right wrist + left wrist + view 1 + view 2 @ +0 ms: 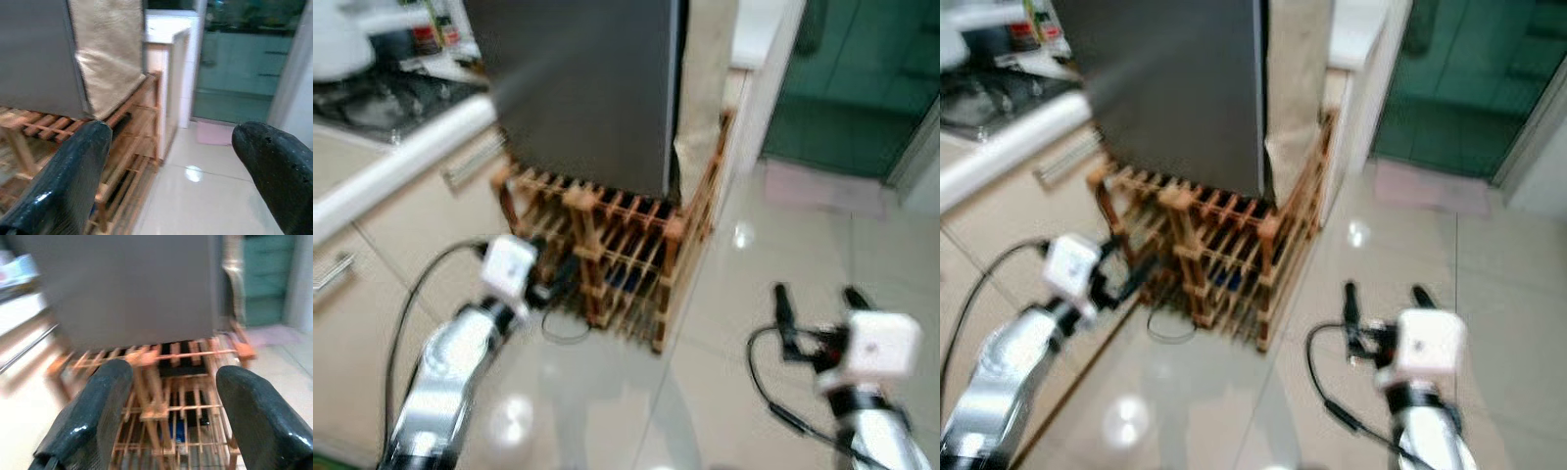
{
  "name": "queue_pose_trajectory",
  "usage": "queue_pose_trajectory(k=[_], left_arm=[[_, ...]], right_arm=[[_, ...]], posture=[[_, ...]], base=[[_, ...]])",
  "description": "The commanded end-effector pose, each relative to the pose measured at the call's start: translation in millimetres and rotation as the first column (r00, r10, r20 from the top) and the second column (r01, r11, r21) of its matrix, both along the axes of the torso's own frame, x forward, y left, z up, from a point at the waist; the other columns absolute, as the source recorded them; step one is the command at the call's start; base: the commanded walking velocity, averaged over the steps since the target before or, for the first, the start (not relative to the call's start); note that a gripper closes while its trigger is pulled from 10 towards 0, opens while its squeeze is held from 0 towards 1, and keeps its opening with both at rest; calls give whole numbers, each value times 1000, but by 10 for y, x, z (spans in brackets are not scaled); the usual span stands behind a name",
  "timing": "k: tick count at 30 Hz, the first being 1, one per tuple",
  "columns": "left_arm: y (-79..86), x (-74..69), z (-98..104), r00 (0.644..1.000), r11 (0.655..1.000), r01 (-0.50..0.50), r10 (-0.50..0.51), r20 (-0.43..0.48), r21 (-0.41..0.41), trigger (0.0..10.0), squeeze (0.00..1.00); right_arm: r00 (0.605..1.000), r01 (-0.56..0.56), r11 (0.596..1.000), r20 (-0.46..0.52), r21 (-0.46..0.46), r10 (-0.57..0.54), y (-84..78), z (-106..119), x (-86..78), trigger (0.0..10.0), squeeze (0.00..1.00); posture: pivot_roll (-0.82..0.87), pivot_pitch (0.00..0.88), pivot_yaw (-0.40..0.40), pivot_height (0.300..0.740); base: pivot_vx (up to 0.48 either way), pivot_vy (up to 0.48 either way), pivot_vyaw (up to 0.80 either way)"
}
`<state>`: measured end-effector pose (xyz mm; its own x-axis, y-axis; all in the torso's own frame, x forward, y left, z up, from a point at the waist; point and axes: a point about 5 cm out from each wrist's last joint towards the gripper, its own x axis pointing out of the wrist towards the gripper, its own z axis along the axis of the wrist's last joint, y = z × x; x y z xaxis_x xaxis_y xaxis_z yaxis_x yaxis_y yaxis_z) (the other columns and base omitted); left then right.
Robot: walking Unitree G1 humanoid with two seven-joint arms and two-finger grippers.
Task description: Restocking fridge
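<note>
Approaching the closed fridge on its wooden rack, the left tool and right tool were wide and empty; opening its door likely came next.

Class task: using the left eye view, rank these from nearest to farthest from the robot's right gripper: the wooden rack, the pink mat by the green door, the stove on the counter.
From the right gripper:
1. Wooden rack, to its left under the grey fridge.
2. Pink mat, ahead by the green door.
3. Stove, far left on the counter.
</note>
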<state>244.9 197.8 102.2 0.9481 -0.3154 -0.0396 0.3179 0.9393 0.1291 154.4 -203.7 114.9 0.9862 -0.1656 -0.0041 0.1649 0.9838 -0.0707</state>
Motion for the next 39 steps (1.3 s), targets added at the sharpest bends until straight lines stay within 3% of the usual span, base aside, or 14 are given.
queue_pose_trajectory(k=[1,3,7,12,18,31,33,35,39], left_arm=[[-45,-44,-8,994,991,-81,74,-76,-102,10000,0],[-76,-46,-77,976,964,-171,137,-170,-202,10000,0],[-201,59,-56,995,988,-78,68,-77,-135,10000,0],[-288,73,7,999,995,22,-25,-29,-95,10000,0],[-335,68,43,994,986,107,-106,16,-126,10000,0],[-256,20,19,988,983,145,-138,68,-116,10000,0],[-304,-18,43,983,979,172,-163,84,-108,10000,0],[-448,52,115,976,974,202,-192,105,-99,10000,0],[-489,73,154,969,970,226,-215,120,-91,10000,0]], right_arm=[[998,46,999,31,-14,-46,-53,45,-73,10000,0],[997,80,996,24,-38,-79,-68,7,-81,10000,0],[994,105,993,17,-47,-104,-65,-39,-13,10000,0],[993,119,992,21,-37,-118,-48,-58,19,10000,0],[993,120,991,27,-53,-119,-61,-44,45,10000,0],[996,84,994,49,-70,-80,-20,-48,248,10000,0],[996,75,995,52,-70,-71,2,-52,273,10000,0],[997,61,995,55,-79,-57,17,-55,294,10000,0],[997,65,995,51,-76,-61,5,-72,309,10000,0]], posture=[[-213,0,74,740],[-212,0,73,740],[-205,0,66,740],[-205,0,68,740],[-206,0,71,740],[-193,0,69,740],[-193,0,69,740],[-194,0,70,740],[-194,0,71,740]], base=[[0,0,0],[0,0,0],[0,0,0],[0,0,0],[84,0,0],[436,0,0],[450,0,0],[444,0,0],[435,0,0]])
